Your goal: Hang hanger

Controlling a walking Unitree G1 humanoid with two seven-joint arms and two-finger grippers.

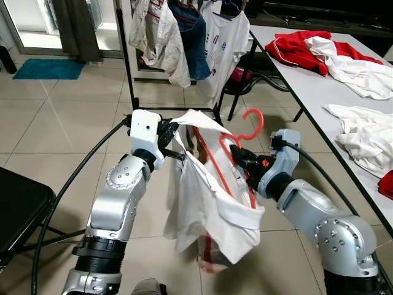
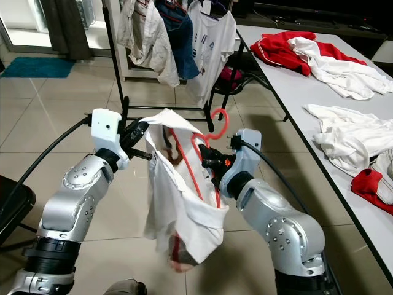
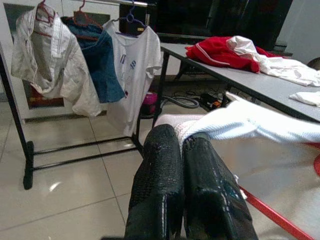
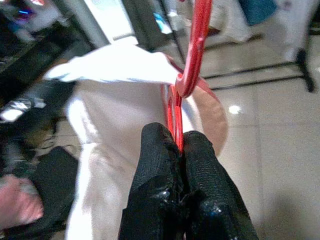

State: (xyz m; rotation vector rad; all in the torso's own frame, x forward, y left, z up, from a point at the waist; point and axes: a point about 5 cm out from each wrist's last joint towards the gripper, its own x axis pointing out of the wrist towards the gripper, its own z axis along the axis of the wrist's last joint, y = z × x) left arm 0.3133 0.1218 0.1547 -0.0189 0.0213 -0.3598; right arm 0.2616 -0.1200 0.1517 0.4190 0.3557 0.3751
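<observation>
A red plastic hanger (image 1: 228, 150) sits inside a white shirt (image 1: 202, 203) that I hold up in front of me above the floor. Its hook (image 1: 253, 123) points up and towards the rack. My right gripper (image 1: 241, 161) is shut on the hanger just below the hook, and the right wrist view shows the fingers (image 4: 172, 170) pinching the red bar (image 4: 192, 55). My left gripper (image 1: 172, 136) is shut on the white shirt's collar edge, with cloth (image 3: 235, 125) caught between the fingers (image 3: 165, 175). The black clothes rack (image 1: 126, 55) stands ahead.
On the rack hang a beige shirt (image 1: 156, 37), a blue garment (image 1: 190, 37) and a white T-shirt (image 1: 224, 43). A grey table (image 1: 307, 80) on the right carries red (image 1: 295, 49) and white clothes (image 1: 362, 132). A black chair (image 1: 18, 209) stands at my left. A cable (image 1: 73, 178) trails from the left arm.
</observation>
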